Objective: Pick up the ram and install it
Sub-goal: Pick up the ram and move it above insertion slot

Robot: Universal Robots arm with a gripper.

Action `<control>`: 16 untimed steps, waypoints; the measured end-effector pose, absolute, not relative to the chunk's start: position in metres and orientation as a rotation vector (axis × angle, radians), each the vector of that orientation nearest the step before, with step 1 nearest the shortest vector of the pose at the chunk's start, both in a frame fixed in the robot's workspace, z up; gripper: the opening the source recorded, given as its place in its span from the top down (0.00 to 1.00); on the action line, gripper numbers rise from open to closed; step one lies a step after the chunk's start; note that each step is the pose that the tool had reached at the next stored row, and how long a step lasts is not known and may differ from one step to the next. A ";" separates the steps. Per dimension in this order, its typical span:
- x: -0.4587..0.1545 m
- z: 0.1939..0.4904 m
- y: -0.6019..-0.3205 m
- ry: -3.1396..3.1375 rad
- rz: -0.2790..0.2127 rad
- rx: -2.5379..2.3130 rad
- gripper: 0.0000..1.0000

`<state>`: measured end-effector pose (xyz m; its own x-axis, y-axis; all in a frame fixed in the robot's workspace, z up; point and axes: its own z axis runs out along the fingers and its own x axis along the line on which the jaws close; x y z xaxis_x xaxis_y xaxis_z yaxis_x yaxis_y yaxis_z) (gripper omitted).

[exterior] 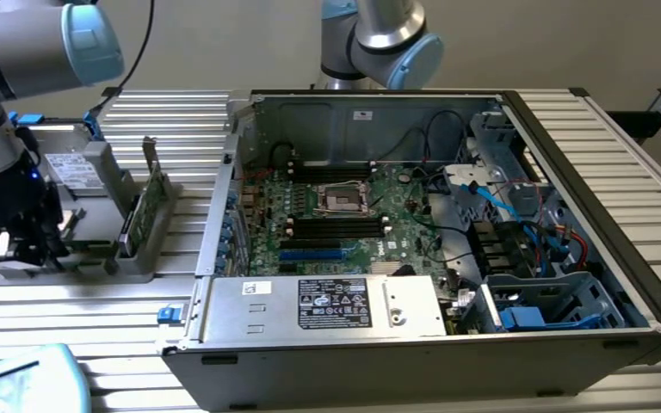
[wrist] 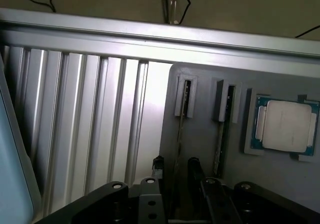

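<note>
Ram point(wrist: 178, 139) stands on edge in the grey fixture point(wrist: 200, 134) at the exterior view's left, on the slatted bench point(exterior: 78, 318), and my hand point(wrist: 175, 166) is low over that fixture, right at the stick. The relation that matters is this. The stick's long axis runs straight away from my hand, its far end seated in a small raised holder point(wrist: 178, 99). Its near end lies in the gap between my fingers point(wrist: 194, 170), one finger on each side. My fingers stand apart, with a dark sliver showing on either side of the thin edge, so I judge that I straddle the ram rather than pinch it. Whether a pad grazes it I cannot tell. A second stick point(wrist: 220, 144) stands parallel just beside it in its own holder, outside my fingers, and the square silver processor point(wrist: 286, 126) lies flat beyond that. Moving to the exterior view's right, the taller card with a metal bracket point(exterior: 152, 176) stands upright on the fixture's case side. Then comes the open computer case point(exterior: 365, 129), well apart from my hand, with the motherboard point(exterior: 399, 215) and its black memory slots point(exterior: 336, 229) lying across the view. The wrist view gives me the thin edge and the finger gaps. The exterior view gives me how the case and slots lie from the fixture.
</note>
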<state>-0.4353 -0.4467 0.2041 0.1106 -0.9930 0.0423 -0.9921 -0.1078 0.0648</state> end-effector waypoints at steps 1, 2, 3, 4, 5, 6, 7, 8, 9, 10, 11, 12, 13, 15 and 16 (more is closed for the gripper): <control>-0.435 0.203 -0.447 -2.045 -0.018 2.283 0.67; -0.435 0.202 -0.447 -2.045 -0.018 2.282 0.67; -0.435 0.200 -0.447 -2.044 -0.018 2.282 0.67; -0.435 0.199 -0.447 -2.044 -0.017 2.282 0.67; -0.435 0.198 -0.447 -2.044 -0.017 2.282 0.67; -0.435 0.197 -0.447 -2.044 -0.018 2.281 0.67; -0.434 0.196 -0.447 -2.043 -0.019 2.280 0.67; -0.433 0.196 -0.447 -2.042 -0.021 2.280 0.67; -0.432 0.196 -0.447 -2.041 -0.023 2.278 0.67; -0.431 0.196 -0.447 -2.040 -0.025 2.278 0.67; -0.431 0.196 -0.447 -2.039 -0.027 2.277 0.67; -0.431 0.195 -0.447 -2.039 -0.028 2.276 0.67; -0.431 0.195 -0.447 -2.039 -0.028 2.276 0.67; -0.430 0.195 -0.447 -2.038 -0.029 2.276 0.67; -0.429 0.194 -0.447 -2.038 -0.030 2.276 0.67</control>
